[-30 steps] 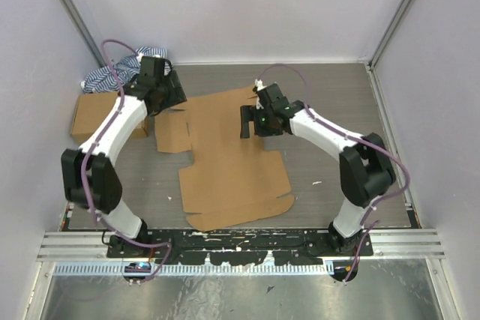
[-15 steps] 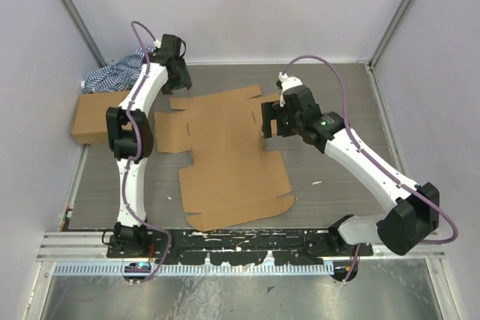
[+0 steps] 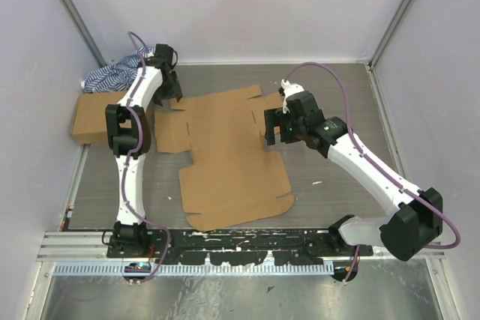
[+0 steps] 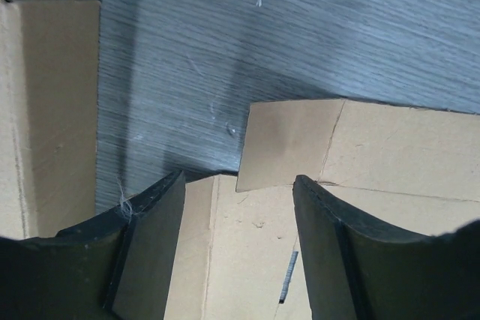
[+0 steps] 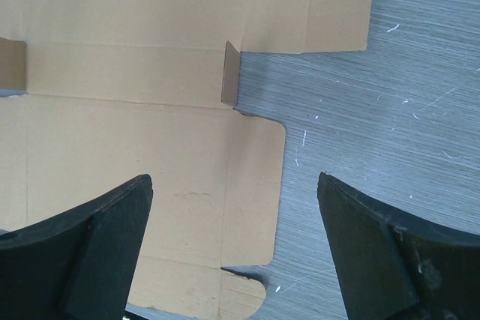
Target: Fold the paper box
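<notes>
The paper box (image 3: 225,148) is a flat brown die-cut blank lying open in the middle of the table. My left gripper (image 3: 174,95) is open and empty above its far left corner. In the left wrist view the gripper (image 4: 238,185) straddles a panel of the blank (image 4: 247,260), with a corner flap (image 4: 289,144) lifted slightly just ahead. My right gripper (image 3: 270,127) is open and empty over the blank's right edge. In the right wrist view the gripper (image 5: 232,181) spans a rounded side flap (image 5: 251,185), and a small tab (image 5: 230,73) stands up further ahead.
A ready-made brown cardboard box (image 3: 94,118) sits at the left, also seen in the left wrist view (image 4: 45,110). A blue-white striped cloth (image 3: 112,76) lies bunched in the far left corner. Walls close in the table on three sides. A metal rail (image 3: 240,241) runs along the front.
Both arms have changed posture. The left gripper went back to the blank's far left corner. The right gripper shifted right to the blank's right edge. The blank has stayed flat.
</notes>
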`<state>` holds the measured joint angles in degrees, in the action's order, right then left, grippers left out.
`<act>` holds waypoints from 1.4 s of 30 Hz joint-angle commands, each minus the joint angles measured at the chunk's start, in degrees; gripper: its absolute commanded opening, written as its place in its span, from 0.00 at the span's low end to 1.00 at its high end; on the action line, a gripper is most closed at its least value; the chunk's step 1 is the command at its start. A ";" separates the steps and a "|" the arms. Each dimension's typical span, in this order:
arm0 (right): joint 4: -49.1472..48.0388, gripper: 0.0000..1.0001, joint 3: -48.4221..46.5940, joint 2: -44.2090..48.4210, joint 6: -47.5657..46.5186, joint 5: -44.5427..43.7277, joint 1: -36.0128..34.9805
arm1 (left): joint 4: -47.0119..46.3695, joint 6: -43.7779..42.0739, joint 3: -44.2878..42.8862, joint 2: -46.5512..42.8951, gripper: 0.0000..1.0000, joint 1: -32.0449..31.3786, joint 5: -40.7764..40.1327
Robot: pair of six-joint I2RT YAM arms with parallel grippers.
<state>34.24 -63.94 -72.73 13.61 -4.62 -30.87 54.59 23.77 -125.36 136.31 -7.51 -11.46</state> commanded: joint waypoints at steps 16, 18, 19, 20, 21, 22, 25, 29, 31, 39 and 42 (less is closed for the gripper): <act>-4.07 0.96 1.10 1.49 -1.10 4.26 0.86 | -16.39 -2.29 11.58 -1.31 0.60 0.63 5.38; -4.09 0.96 1.20 1.30 -1.13 4.42 0.98 | -18.11 -1.97 13.27 -2.10 0.57 0.61 6.69; -4.13 0.96 1.23 1.28 -1.08 4.49 0.97 | -19.14 -1.64 14.21 -2.62 0.56 0.66 6.86; -4.15 0.96 1.32 1.27 -1.12 4.57 0.99 | -20.20 -1.36 15.27 -3.33 0.56 0.65 6.97; -4.24 0.96 1.31 1.25 -1.08 4.62 1.06 | -21.31 -1.20 16.44 -4.07 0.56 0.65 6.99; -4.22 0.96 1.41 1.35 -1.12 4.70 1.08 | -22.51 -1.03 17.58 -4.99 0.57 0.65 6.86; -4.39 0.96 1.69 1.60 -1.10 4.84 1.08 | -23.92 -0.90 19.24 -6.54 0.68 0.74 6.37; -4.93 0.96 2.22 1.49 -1.13 5.26 1.17 | -25.17 -1.45 20.53 -7.61 0.74 1.00 6.51; -5.18 0.96 2.45 1.38 -1.04 5.56 1.17 | -25.87 -1.57 21.32 -8.00 0.73 1.17 7.51; -5.36 0.96 2.11 1.49 -1.21 6.03 1.27 | -35.01 1.03 28.69 -10.52 0.54 1.51 15.67; -5.47 0.96 2.08 1.70 -1.09 6.11 1.26 | -37.32 2.54 30.79 -12.11 0.46 1.70 17.01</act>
<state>31.29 -60.95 -72.64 13.37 0.86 -29.87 22.72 23.88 -97.51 127.66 -6.09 1.30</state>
